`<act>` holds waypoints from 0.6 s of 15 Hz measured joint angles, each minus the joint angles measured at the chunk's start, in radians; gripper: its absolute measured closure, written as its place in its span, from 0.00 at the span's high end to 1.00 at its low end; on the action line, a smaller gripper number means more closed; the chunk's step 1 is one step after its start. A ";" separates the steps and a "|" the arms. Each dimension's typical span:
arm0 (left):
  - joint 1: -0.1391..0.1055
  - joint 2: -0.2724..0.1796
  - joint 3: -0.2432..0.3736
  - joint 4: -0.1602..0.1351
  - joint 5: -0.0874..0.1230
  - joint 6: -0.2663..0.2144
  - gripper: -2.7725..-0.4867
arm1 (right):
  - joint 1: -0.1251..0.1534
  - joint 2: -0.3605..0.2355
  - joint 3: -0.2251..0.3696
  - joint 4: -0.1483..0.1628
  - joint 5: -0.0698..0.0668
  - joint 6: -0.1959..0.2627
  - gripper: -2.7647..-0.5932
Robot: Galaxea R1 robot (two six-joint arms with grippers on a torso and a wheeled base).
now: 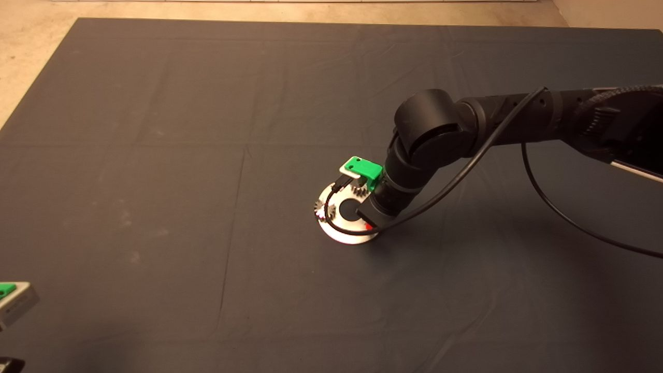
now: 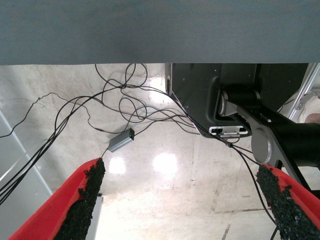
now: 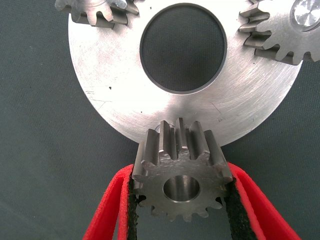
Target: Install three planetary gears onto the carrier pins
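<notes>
The left gripper [image 1: 13,298] is waiting at the mat's lower left edge, fingers spread wide and empty. On the flat round silver metal disc [image 3: 125,95], two small grey toothed steel gears [image 3: 282,27] are already sitting. The right gripper [image 3: 182,200] is clamping the third gear [image 3: 181,175] over the disc's rim; judging from this, its bore needs lining up over the last pin, which the gear is hiding.

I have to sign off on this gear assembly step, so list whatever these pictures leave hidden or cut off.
- Third carrier pin: right wrist view, almost wholly hidden behind the held gear in the right gripper.
- Gear at one edge: right wrist view, cut off by the frame, its pin unseen.
- Disc: head view, far side covered by the right arm; the gears are too small to judge.
- Left gripper: left wrist view shows floor and cables, not the disc.
</notes>
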 joint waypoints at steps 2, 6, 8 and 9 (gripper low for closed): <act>0.000 0.000 0.000 0.000 0.000 0.000 0.74 | 0.000 0.000 0.000 0.000 0.000 -0.001 0.16; 0.000 0.000 0.000 -0.004 0.000 0.000 0.74 | -0.013 0.000 0.000 0.000 0.000 -0.004 0.16; 0.000 0.000 0.000 -0.007 0.000 0.000 0.74 | -0.013 0.000 0.002 0.000 0.000 -0.004 0.16; 0.000 0.000 0.000 -0.008 0.000 0.000 0.74 | -0.013 0.000 0.002 0.000 0.000 -0.004 0.16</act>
